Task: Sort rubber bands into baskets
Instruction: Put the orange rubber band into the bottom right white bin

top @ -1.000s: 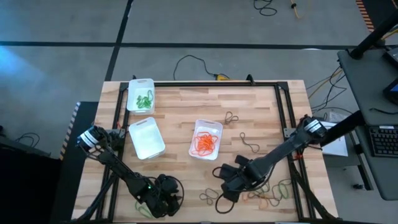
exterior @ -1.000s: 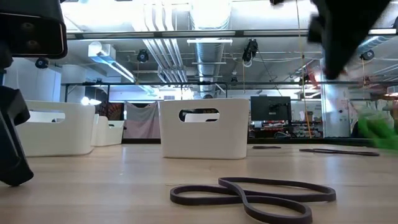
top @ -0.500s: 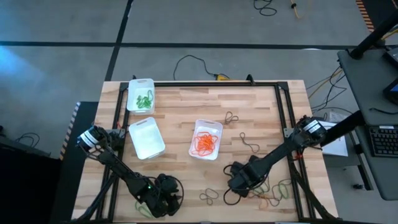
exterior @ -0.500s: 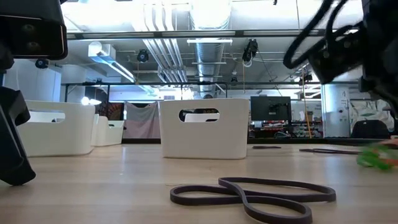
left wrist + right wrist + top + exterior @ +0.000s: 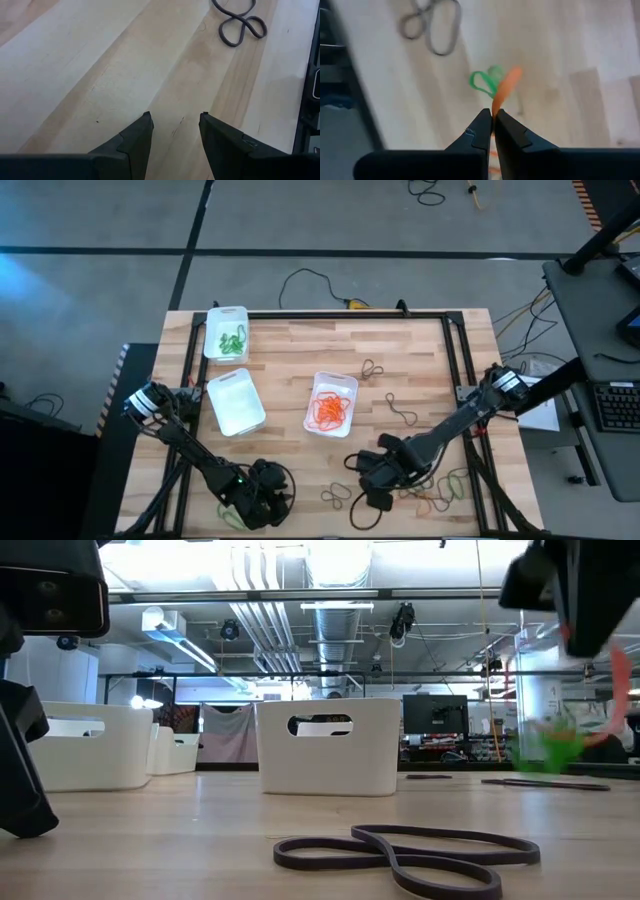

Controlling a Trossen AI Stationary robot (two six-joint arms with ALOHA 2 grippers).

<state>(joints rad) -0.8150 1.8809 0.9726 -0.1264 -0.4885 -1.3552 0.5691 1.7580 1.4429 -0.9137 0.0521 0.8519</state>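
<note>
My right gripper is shut on an orange rubber band, and a green rubber band hangs tangled with it above the wood. In the high view this gripper is near the table's front edge, right of centre. My left gripper stands open over bare wood at the front left, holding nothing. Three white baskets show: one with green bands, one with nothing in it, and one with orange bands. A dark band lies ahead of the left gripper.
More dark bands lie loose on the table. A mixed pile of orange and green bands sits at the front right. A black frame rail runs along the table's back and sides.
My right gripper has moved a little sideways with the orange band, and the green band came along with it. The left arm has not moved.
</note>
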